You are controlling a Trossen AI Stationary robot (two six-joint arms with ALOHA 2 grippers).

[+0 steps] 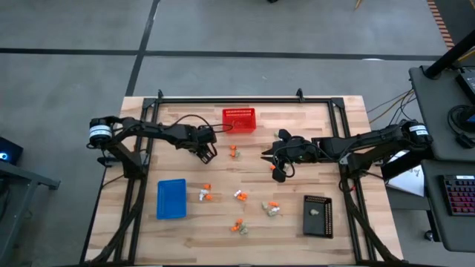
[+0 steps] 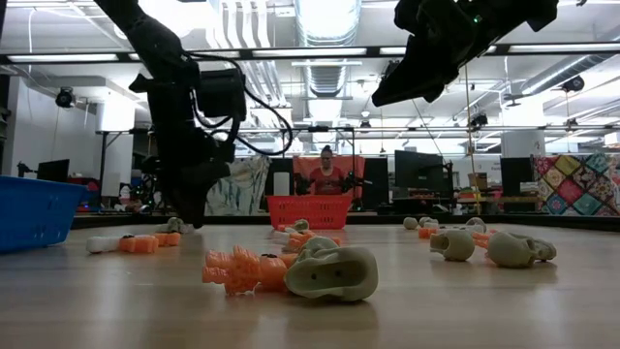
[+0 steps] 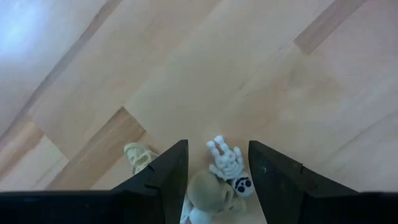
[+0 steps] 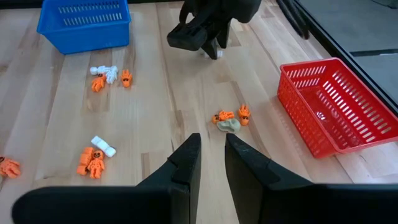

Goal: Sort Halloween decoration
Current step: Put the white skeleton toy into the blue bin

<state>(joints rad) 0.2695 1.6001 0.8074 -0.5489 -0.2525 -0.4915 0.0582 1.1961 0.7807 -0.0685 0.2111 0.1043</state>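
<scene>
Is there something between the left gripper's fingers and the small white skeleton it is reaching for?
Nothing visible blocks it. The white skeleton and a beige skull already lie between the left gripper fingers, on bare table.

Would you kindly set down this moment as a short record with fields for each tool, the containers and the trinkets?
left tool: lowered to the table near the red basket, fingers either side of a white skeleton trinket and a grey-beige skull; no grip visible yet
right tool: raised above the table's middle, nothing seen between its fingers
red basket: far edge of table
blue tray: on the left arm's side
black tray: on the right arm's side, one pale trinket inside
loose trinkets: orange, white and grey-beige, scattered on the wood
</scene>
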